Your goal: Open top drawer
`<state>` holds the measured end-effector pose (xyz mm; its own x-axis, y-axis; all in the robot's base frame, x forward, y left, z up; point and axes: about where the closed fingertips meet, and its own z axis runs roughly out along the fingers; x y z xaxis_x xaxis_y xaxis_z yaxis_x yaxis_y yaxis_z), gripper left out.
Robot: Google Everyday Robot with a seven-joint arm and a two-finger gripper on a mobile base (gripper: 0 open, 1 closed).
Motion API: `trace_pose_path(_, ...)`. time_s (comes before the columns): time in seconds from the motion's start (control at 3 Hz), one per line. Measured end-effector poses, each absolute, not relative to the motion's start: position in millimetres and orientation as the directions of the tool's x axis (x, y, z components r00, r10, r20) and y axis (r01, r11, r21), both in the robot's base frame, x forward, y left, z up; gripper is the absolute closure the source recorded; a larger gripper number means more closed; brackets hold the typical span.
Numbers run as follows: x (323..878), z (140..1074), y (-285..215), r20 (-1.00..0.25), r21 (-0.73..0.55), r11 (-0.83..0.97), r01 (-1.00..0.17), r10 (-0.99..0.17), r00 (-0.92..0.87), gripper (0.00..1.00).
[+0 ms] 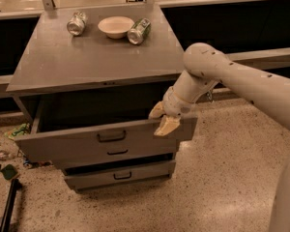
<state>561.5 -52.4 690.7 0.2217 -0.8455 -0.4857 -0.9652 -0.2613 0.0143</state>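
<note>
The top drawer (67, 146), a wide grey front with a small black pull handle (111, 136), stands pulled out from the grey cabinet (96, 62), with its dark inside showing behind the front. My gripper (162, 119) is at the right end of the drawer front's top edge. One tan finger (156, 111) shows behind that edge and the other lies over the front face, so the jaws stand apart. My white arm reaches in from the right.
Two narrower drawers, middle (135, 157) and bottom (87, 179), sit under the top one. On the cabinet top lie two cans (77, 23) (138, 31) and a white bowl (116, 26). Small litter (9, 171) lies on the speckled floor at left.
</note>
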Motion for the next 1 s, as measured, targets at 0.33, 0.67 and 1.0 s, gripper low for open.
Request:
trace_pose_path(0.33, 537.4, 711.2, -83.5, -0.428, 0.073, -0.28, -0.957, -0.875, 0.224, 0.92)
trace_pose_path(0.67, 523.9, 733.4, -106.0, -0.382, 0.129, -0.253, -0.959, -0.905, 0.188, 0.96)
trace_pose_path(1.0, 528.0, 747.9, -108.5, -0.355, 0.141, -0.21, -0.967, -0.923, 0.148, 0.73)
